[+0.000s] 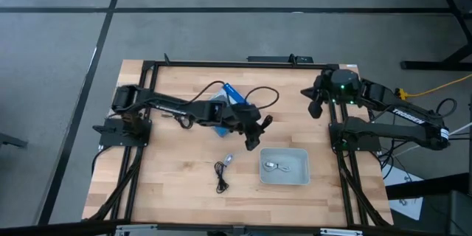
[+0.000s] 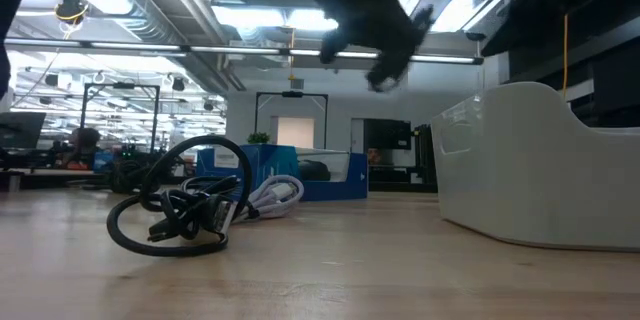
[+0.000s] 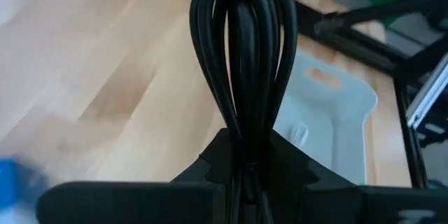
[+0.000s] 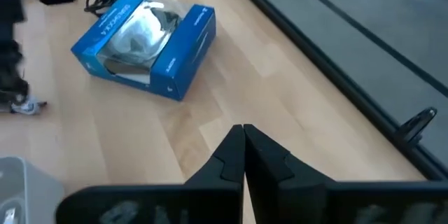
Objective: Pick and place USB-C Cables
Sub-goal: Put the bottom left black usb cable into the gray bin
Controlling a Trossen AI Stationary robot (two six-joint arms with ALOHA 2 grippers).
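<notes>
Looped black cable (image 3: 241, 63) fills the left wrist view, its doubled strands pinched between the left gripper's (image 1: 254, 134) fingers, loop standing up past the tips. L arm reaches from its base at the table's left edge, stretched across to the middle, gripper raised off the wood just up-left of the grey tray (image 1: 285, 167). In the low view the gripper shows only as a dark blur near the top, so its height is hard to judge.

Right gripper (image 4: 243, 155) has its fingers pressed together, holding nothing. R arm is folded back near its base at the table's right side, gripper up by the far right corner, well apart from the tray.

Tray sits front-right on the table (image 1: 169, 162), w/ a whitish-silver cable (image 1: 273, 166) lying inside. Another black cable bundle (image 1: 221, 172) lies on bare wood just left of the tray, a silver plug end at its top. Blue box (image 1: 221, 110) rests behind the left gripper, partly covered by the arm; a long black wire loops over it toward the back.

Wood is open btwn tray and the table's front edge, and across the front-left area
</notes>
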